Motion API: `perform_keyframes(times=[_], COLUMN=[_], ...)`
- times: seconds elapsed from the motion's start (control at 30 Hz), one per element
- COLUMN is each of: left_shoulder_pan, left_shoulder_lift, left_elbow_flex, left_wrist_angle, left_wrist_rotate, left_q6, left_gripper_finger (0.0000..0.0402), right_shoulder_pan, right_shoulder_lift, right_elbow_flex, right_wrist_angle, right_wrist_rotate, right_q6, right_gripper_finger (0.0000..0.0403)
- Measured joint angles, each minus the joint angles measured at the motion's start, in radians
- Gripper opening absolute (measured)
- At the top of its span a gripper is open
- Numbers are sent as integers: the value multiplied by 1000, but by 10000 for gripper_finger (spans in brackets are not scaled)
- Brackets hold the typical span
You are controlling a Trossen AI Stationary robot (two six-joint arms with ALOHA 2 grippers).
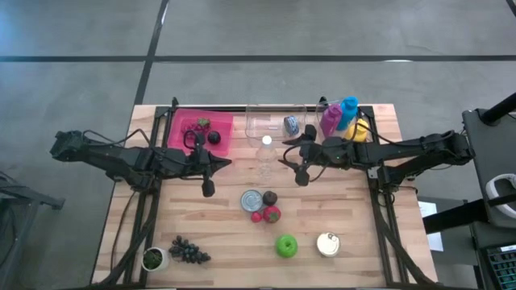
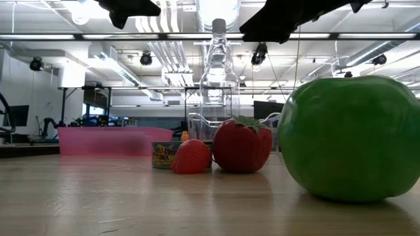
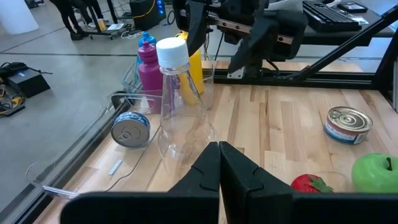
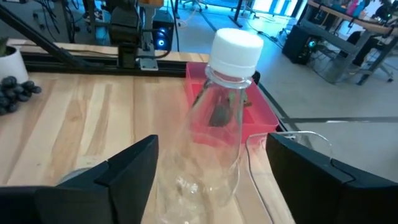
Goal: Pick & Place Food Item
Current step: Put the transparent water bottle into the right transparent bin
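Observation:
A clear plastic bottle (image 1: 265, 158) with a white cap stands upright on its base at the table's middle. My right gripper (image 1: 284, 153) is open just right of it. In the right wrist view its fingers stand on either side of the bottle (image 4: 214, 124), apart from it. My left gripper (image 1: 228, 163) hovers shut left of the bottle, with nothing between its fingers (image 3: 219, 155). Nearer the front lie a strawberry (image 1: 272, 213), a tuna can (image 1: 251, 200), a green apple (image 1: 286, 246) and grapes (image 1: 188, 251).
A pink tray (image 1: 181, 129) with dark fruit sits far left. A clear bin (image 1: 274, 121) holding a can (image 1: 291, 124) is at the far middle. Purple (image 1: 330, 119), blue (image 1: 348, 113) and yellow (image 1: 359, 130) bottles stand far right. A second can (image 1: 327, 244) and a small pot (image 1: 153, 258) sit near the front edge.

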Motion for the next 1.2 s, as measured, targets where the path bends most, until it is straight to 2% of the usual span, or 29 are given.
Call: perform_keyframes(times=[0.3,0.43,1.2], left_shoulder_pan=[0,0,0], left_shoulder_lift=[0,0,0], left_elbow_flex=[0,0,0], left_wrist_angle=[0,0,0], left_wrist_rotate=[0,0,0], left_q6=[0,0,0], left_gripper_finger=[1,1,1], right_shoulder_pan=[1,0,0], right_shoulder_lift=[0,0,-8], right_elbow_flex=[-19,-19,-16], right_wrist_angle=[59,59,60], right_wrist_rotate=[2,2,9], right_q6=[-7,-7,21], right_gripper_finger=[362,377,380])
